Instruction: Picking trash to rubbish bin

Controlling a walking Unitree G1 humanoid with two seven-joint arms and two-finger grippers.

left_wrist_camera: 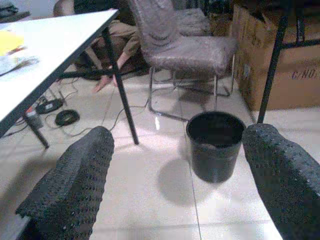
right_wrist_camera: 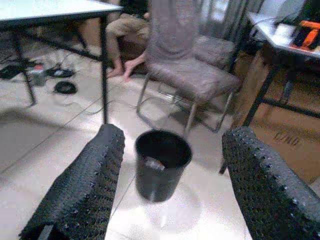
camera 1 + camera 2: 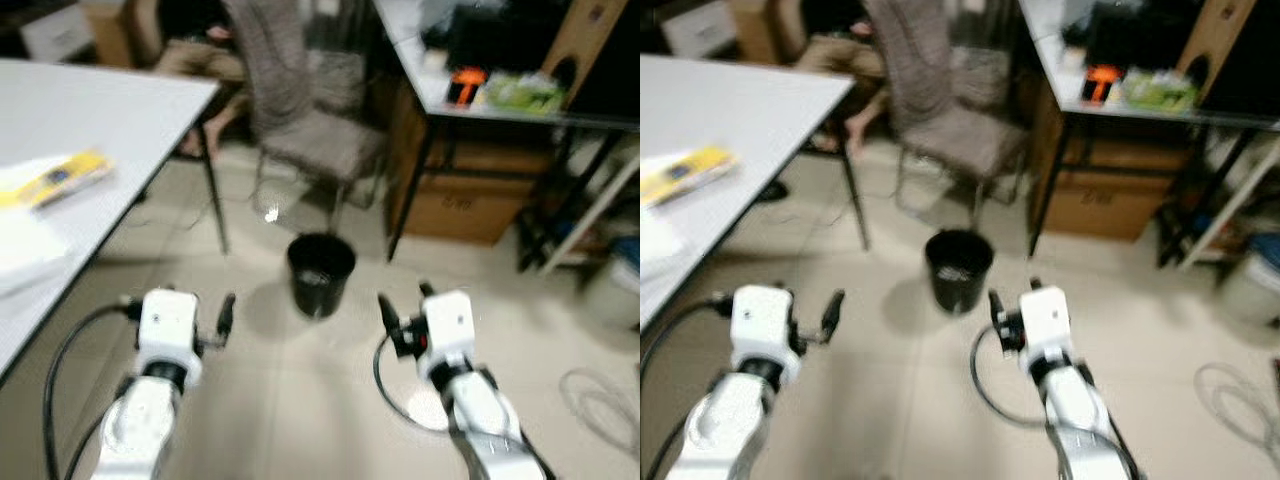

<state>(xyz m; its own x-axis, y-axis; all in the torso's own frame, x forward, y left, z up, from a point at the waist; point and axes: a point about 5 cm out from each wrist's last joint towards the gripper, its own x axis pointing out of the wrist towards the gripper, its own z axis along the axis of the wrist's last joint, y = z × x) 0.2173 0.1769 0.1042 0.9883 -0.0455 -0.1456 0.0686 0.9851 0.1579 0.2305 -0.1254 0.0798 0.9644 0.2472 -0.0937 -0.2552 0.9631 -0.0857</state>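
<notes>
A black round rubbish bin (image 3: 320, 272) stands on the tiled floor just ahead, between my two arms, with a pale scrap (image 2: 154, 162) lying inside it. My left gripper (image 1: 180, 190) is held low and open, nothing between its fingers, with the bin a little ahead of it. My right gripper (image 2: 177, 195) is also open and holds nothing, facing the bin from close by. A yellow packet (image 3: 60, 178) and some white wrappers (image 3: 25, 250) lie on the white table (image 3: 110, 110) to my left.
A grey padded chair (image 3: 310, 120) stands right behind the bin, and a seated person's bare feet (image 2: 125, 70) are beyond it. The table's black leg (image 3: 215, 205) is left of the bin. A desk (image 3: 520, 112) with a cardboard box (image 3: 455, 205) under it is on the right. Cables (image 3: 600, 400) lie on the floor.
</notes>
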